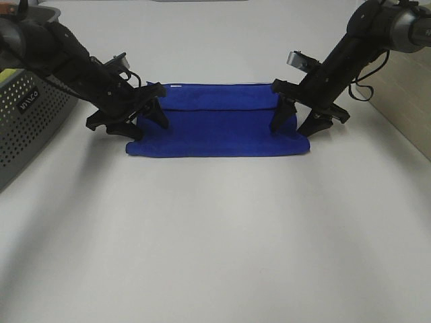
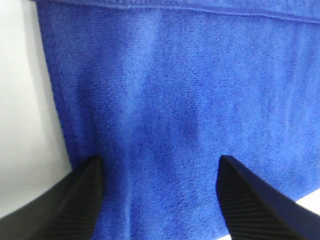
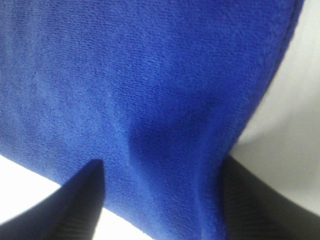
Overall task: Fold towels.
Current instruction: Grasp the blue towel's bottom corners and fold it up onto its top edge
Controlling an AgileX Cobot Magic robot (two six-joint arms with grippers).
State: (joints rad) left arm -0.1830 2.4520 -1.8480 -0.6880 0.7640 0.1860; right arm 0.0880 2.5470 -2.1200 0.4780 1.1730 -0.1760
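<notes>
A royal-blue towel [image 1: 215,124] lies on the white table [image 1: 215,235], folded lengthwise, with the upper layer's edge running across its middle. My left gripper [image 1: 149,125] is open over the towel's left end. In the left wrist view [image 2: 160,160] the fingers [image 2: 82,200] straddle the blue cloth [image 2: 175,90] near its stitched side edge. My right gripper [image 1: 291,128] is open over the towel's right end. In the right wrist view [image 3: 162,162] the fingers [image 3: 82,200] stand wide apart with the cloth [image 3: 140,75] between them. Neither gripper grips the towel.
A grey perforated basket [image 1: 27,114] stands at the left edge of the table, close behind my left arm. A sliver of yellow-green cloth [image 1: 7,71] shows inside it. A wooden surface [image 1: 407,101] borders the table at the right.
</notes>
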